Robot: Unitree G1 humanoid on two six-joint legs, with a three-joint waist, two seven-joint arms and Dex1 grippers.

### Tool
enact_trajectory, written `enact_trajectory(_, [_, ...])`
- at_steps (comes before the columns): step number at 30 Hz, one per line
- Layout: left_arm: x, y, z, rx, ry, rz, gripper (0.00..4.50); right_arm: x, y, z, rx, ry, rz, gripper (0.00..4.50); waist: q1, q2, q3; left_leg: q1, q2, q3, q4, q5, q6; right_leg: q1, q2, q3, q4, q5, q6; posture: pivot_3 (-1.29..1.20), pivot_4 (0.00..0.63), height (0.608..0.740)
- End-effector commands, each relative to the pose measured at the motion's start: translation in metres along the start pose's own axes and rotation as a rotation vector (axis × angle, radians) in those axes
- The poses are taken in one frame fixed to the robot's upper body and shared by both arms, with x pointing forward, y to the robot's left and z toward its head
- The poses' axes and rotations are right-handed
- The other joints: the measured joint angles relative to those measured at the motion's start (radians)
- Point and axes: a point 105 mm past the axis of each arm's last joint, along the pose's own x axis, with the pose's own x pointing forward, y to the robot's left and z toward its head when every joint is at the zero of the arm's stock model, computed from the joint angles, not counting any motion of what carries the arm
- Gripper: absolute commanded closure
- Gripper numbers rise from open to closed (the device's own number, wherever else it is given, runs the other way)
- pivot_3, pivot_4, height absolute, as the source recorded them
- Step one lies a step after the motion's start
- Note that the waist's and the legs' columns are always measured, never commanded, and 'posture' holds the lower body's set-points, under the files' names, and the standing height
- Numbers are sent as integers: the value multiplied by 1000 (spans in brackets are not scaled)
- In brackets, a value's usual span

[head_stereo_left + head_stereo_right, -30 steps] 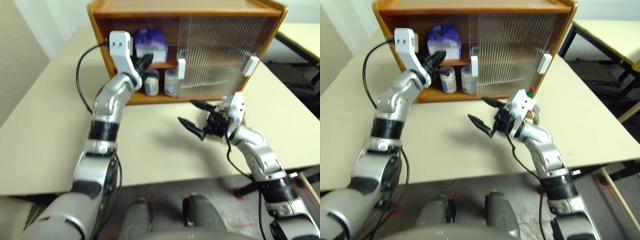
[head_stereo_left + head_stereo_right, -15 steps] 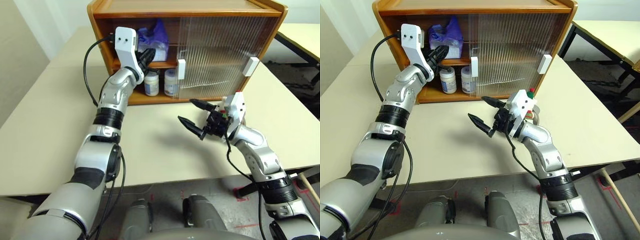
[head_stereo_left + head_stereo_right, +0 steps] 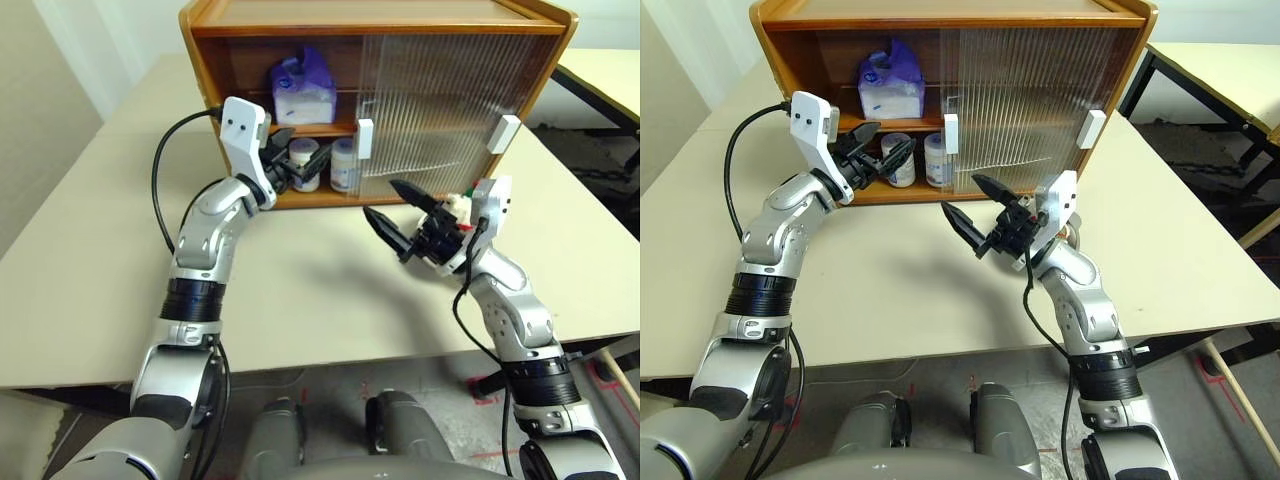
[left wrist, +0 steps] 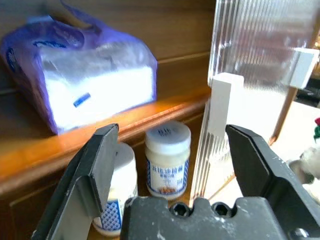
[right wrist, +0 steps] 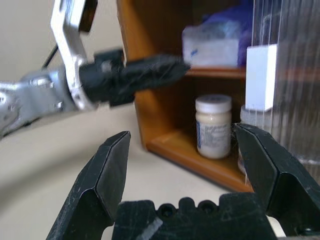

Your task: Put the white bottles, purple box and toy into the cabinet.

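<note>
On the top shelf of the cabinet [image 3: 380, 20] lies the purple box [image 3: 303, 90]; below it both white bottles [image 3: 305, 164] stand side by side at the sliding door's [image 3: 450, 110] edge. My left gripper [image 3: 287, 160] hangs before the open bay, forearm raised, jaws wide and empty. My right gripper [image 3: 395, 212] hovers over the table [image 3: 90, 250], angled toward the cabinet, fingers spread, holding nothing. Behind it, the toy [image 3: 458, 203] peeks out.
</note>
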Motion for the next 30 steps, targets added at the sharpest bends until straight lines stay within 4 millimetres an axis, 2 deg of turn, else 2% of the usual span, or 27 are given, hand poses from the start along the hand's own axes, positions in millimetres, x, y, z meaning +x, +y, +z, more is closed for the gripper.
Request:
enact_trajectory(1, [2,-10,-1,62,17,-57,52,-1,-1,9,-12,-60,2,0,-1,0,0,0,0,0,0,0,0,0,0,0,0,0,0,-62,0,740])
enact_trajectory(9, [19,-39,3,199,-14,-196,52,1,-2,30,-30,-180,-6,0,-2,1,0,0,0,0,0,0,0,0,0,0,-1,0,0,-87,0,740])
enact_trajectory(14, [29,-54,3,203,-53,-252,52,0,-2,30,-42,-179,-1,0,-5,1,-1,0,0,0,0,0,0,0,0,0,-1,0,0,-101,0,740])
enact_trajectory(17, [39,-63,0,144,-58,-278,583,0,-1,29,-48,-170,2,0,-5,1,-1,0,0,0,0,0,0,0,0,0,-1,0,0,-109,0,740])
enact_trajectory(23, [55,-73,-4,128,-52,-306,2955,-3,-2,28,-59,-158,-1,0,-13,2,-1,0,-1,0,0,0,0,0,0,0,-1,-1,0,-116,0,740])
enact_trajectory(27, [67,-68,-7,127,-29,-261,4468,-4,-3,27,-64,-151,-10,0,-26,2,-1,0,-1,0,0,0,0,0,1,0,-1,-1,1,-128,0,740])
enact_trajectory(30, [74,-61,-12,157,5,-220,4468,-4,-3,27,-65,-150,-13,0,-32,2,-1,0,-1,0,0,0,0,0,0,0,-1,-1,1,-133,0,740])
